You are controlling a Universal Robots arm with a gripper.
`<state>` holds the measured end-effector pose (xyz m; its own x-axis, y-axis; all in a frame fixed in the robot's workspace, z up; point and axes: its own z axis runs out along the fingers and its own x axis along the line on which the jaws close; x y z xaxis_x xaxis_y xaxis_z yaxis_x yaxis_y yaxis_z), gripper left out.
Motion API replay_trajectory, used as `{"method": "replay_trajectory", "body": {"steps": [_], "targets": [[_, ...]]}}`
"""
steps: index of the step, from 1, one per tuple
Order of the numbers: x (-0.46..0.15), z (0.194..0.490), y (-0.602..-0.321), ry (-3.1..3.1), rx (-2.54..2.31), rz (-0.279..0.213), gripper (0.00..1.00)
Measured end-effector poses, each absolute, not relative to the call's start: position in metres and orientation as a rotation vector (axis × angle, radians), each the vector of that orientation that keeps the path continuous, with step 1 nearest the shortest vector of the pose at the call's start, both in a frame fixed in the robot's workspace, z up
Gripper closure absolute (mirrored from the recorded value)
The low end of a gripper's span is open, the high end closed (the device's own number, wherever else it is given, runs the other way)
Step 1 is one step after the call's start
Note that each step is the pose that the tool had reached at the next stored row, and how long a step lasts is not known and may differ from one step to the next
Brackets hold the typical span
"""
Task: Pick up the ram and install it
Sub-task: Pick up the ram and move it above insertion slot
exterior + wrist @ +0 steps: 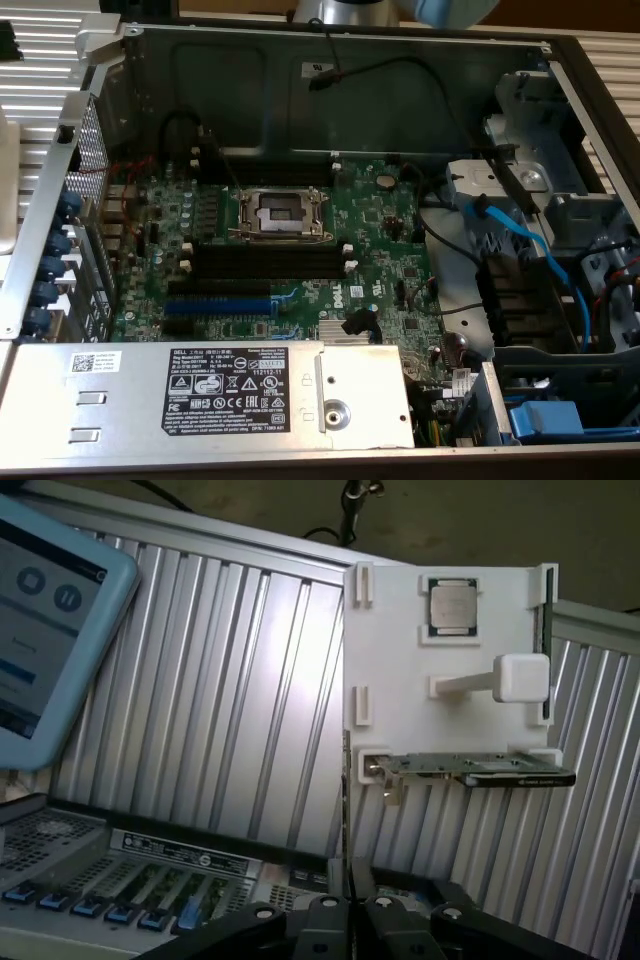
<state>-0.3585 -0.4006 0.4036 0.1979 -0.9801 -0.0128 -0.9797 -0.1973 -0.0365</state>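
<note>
Ribbed metal bench (230,680) under everything; open PC case (330,60) laid flat on it.

Exterior view, starting at the exterior view's left:
- A row of blue clips (55,245) is seen on the case's end bracket.
- Next comes the motherboard (380,250), with the CPU socket (280,212) empty.
- The long black slots (265,262) with white end clips lie just nearer than the socket, and nothing is seated in them.
- The blue slot (215,305) lies nearer again, and the power supply (350,400) runs along the near edge.
- Blue cables (520,240) are routed over the drive cage at the exterior view's right.

Wrist view:
- A tablet (45,620) is seen first, then a white parts holder (400,680) on the bench.
- The holder carries a CPU (452,606), a white block (520,677) and a bracketed card (470,770) across one end.
- Another ram (545,645) stick is stood on edge in a slot along the holder's side away from the tablet. Only its thin dark-green edge is shown.
- The ram to install is already picked and is in the gripper (352,900), whose fingers are seen brought together with it held between them.

Handling, as judged:
- The ram is expected to be light, stiff and thin, with smooth faces that may slip or pivot if it is gripped off-centre.
- It is best pinched across its thickness at mid-length on the exposed long edge.
- The contact edge and the chips should be spared from squeeze, and bending is to be avoided.
</note>
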Motion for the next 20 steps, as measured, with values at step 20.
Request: {"method": "replay_trajectory", "body": {"steps": [20], "targets": [[-0.286, 0.407, -0.401, 1.969, -2.411, -0.022, 0.88]]}}
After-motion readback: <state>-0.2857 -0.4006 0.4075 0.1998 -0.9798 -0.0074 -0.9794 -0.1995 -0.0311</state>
